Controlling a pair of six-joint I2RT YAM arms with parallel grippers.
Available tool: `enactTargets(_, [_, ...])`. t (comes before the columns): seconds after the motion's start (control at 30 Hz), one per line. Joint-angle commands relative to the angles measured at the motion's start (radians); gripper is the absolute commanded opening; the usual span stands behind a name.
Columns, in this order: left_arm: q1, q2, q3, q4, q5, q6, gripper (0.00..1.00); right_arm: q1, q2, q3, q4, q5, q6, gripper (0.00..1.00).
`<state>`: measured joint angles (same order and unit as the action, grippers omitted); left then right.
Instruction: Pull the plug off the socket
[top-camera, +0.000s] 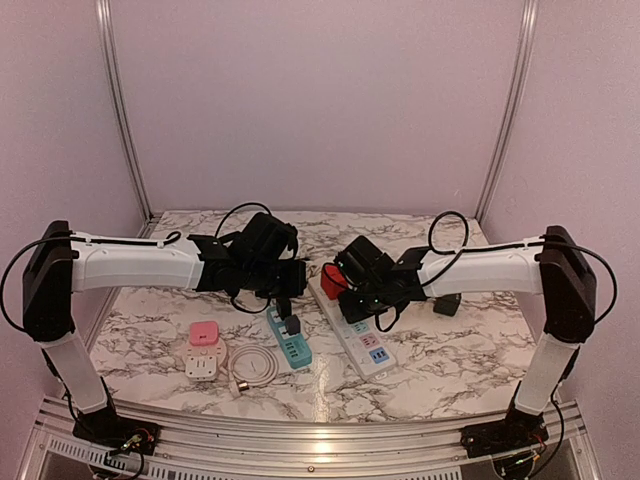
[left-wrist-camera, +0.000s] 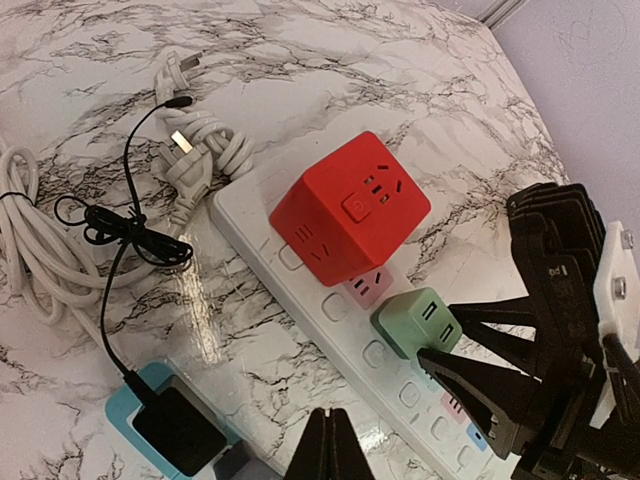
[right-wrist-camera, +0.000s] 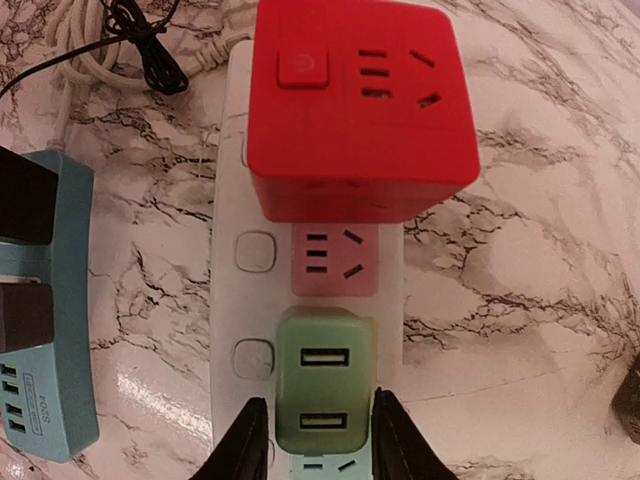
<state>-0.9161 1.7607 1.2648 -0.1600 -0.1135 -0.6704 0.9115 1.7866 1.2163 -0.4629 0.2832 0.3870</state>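
Note:
A green USB plug (right-wrist-camera: 325, 385) sits in the white power strip (right-wrist-camera: 232, 150), below a pink socket (right-wrist-camera: 335, 258) and a red cube adapter (right-wrist-camera: 360, 100). My right gripper (right-wrist-camera: 320, 402) straddles the green plug, with one black finger pressed against each side; the plug is still seated. The left wrist view shows the same grip on the plug (left-wrist-camera: 415, 320). My left gripper (left-wrist-camera: 333, 415) is shut and empty. It hovers over the marble between the white strip (left-wrist-camera: 250, 215) and a teal strip (left-wrist-camera: 125, 405). In the top view the right gripper (top-camera: 365, 305) hides most of the plug.
A teal power strip (top-camera: 293, 345) with a black adapter (top-camera: 291, 326) lies left of the white strip. A pink item (top-camera: 204, 333), a white adapter (top-camera: 201, 368) and a coiled white cable (top-camera: 252, 365) lie front left. A black object (top-camera: 446, 304) lies at the right. Loose cables (left-wrist-camera: 30, 240) lie behind.

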Motion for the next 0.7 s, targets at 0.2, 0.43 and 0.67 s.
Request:
enactTargets(0.2, [0.006,0.012,0.026,0.020,0.037,-0.008,0.00,0.001,0.029,0.001,0.063,0.027,-0.010,0.27])
enactTargets(0.43, [0.007,0.051,0.057,0.049,0.083,-0.032,0.00,0.006,0.003,-0.039,0.066,0.009,0.002,0.09])
enactTargets(0.67, [0.011,0.102,0.095,0.088,0.146,-0.062,0.00,0.037,-0.047,-0.083,0.049,0.014,0.026,0.04])
